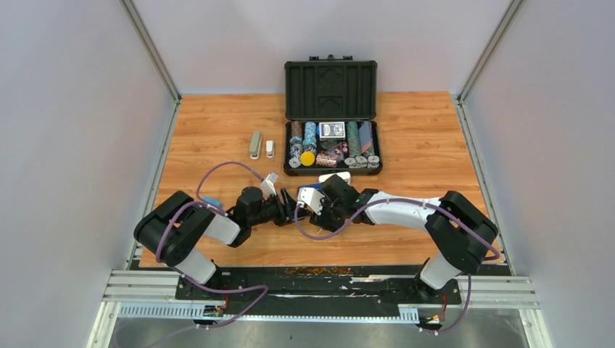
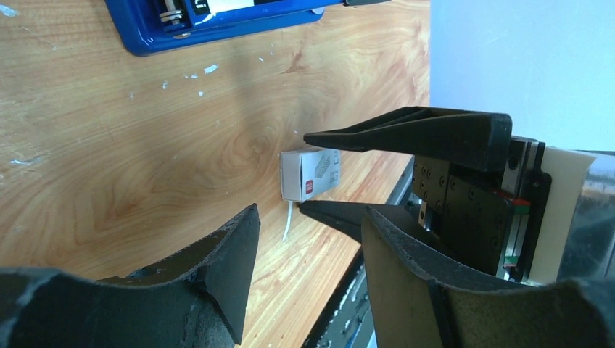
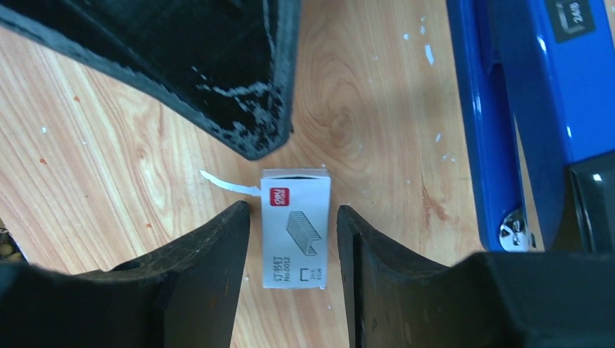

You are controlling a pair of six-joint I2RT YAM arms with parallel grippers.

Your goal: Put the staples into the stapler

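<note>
The blue stapler (image 3: 500, 109) lies on the wooden table behind my right gripper (image 3: 294, 217). It also shows at the top of the left wrist view (image 2: 217, 25), lying open with its metal inner part exposed. My right gripper is open and straddles a small white box with a red mark (image 3: 296, 228), with gaps on both sides. My left gripper (image 2: 310, 217) is open and empty and faces the right gripper (image 2: 308, 172) across the box (image 2: 308, 174). One of its fingers (image 3: 246, 109) hangs just beyond the box. The silvery staples are not in view.
An open black case (image 1: 331, 72) of poker chips stands at the back centre. A grey-olive stapler (image 1: 255, 143) and a white stapler (image 1: 270, 148) lie to its left. A white paper strip (image 3: 225, 185) sticks out from the box. The table's front edge (image 2: 341, 297) is close by.
</note>
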